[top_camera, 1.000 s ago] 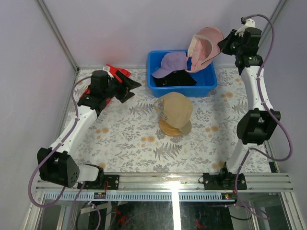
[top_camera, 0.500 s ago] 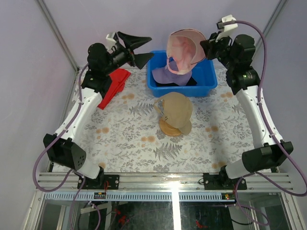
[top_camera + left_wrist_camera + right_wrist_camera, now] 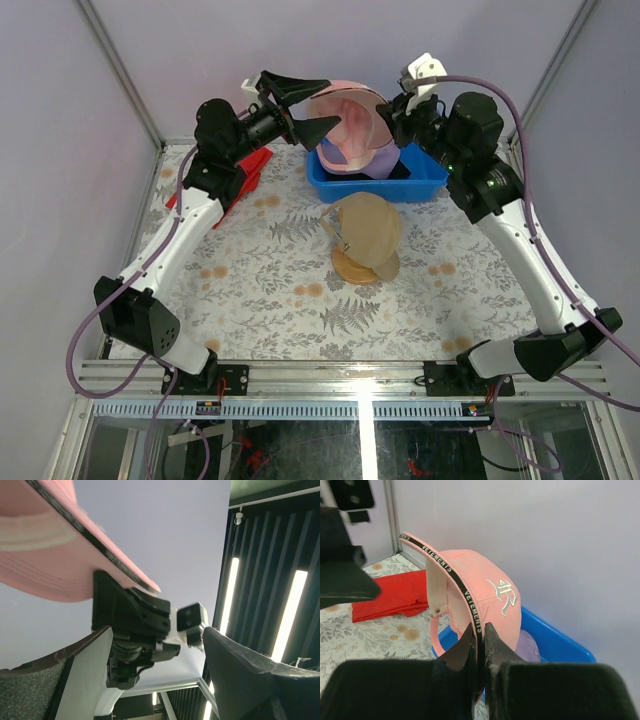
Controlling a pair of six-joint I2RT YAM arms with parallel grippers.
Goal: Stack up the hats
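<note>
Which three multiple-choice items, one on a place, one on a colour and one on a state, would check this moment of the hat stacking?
1. Where does the tan cap sit?
A. on the floor
B. on the wooden stand
C. on a shelf

2. Which cap does the right claw hold up?
A. the pink cap
B. a green cap
C. a white cap

3. How does the left claw stand?
A. shut on a cap
B. shut on nothing
C. open, gripping nothing

Key:
1 B, the top view shows the tan cap over the stand's round base.
2 A, the right wrist view shows the pink cap's edge pinched between the shut fingers.
3 C, both fingers stand wide apart in the left wrist view, with nothing between them.
</note>
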